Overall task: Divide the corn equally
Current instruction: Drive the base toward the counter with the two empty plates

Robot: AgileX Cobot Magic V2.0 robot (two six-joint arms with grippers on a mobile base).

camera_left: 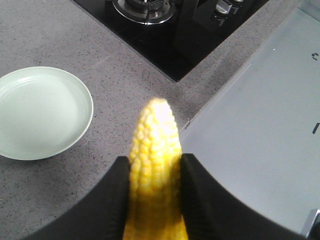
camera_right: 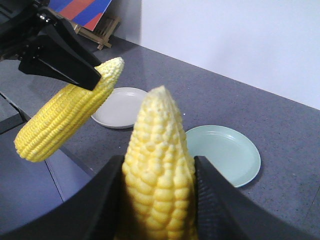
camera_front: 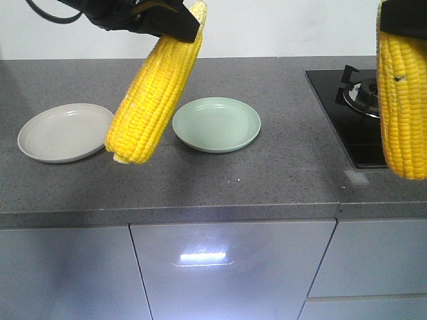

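Observation:
My left gripper (camera_front: 179, 21) is shut on a yellow corn cob (camera_front: 152, 93) near its pointed tip. The cob hangs slanted above the counter between a pale grey plate (camera_front: 65, 132) and a green plate (camera_front: 217, 124). In the left wrist view the cob (camera_left: 156, 125) sits between the black fingers (camera_left: 112, 200) of the left gripper (camera_left: 155, 162). My right gripper (camera_right: 159, 162) is shut on a second cob (camera_right: 159, 125). That cob (camera_front: 402, 100) hangs upright at the far right, in front of the stove. The right wrist view also shows the left cob (camera_right: 67, 120).
A black gas stove (camera_front: 360, 100) is set into the grey counter (camera_front: 267, 173) at the right. Grey cabinet fronts (camera_front: 233, 267) run below the counter's front edge. A white wall stands behind the counter.

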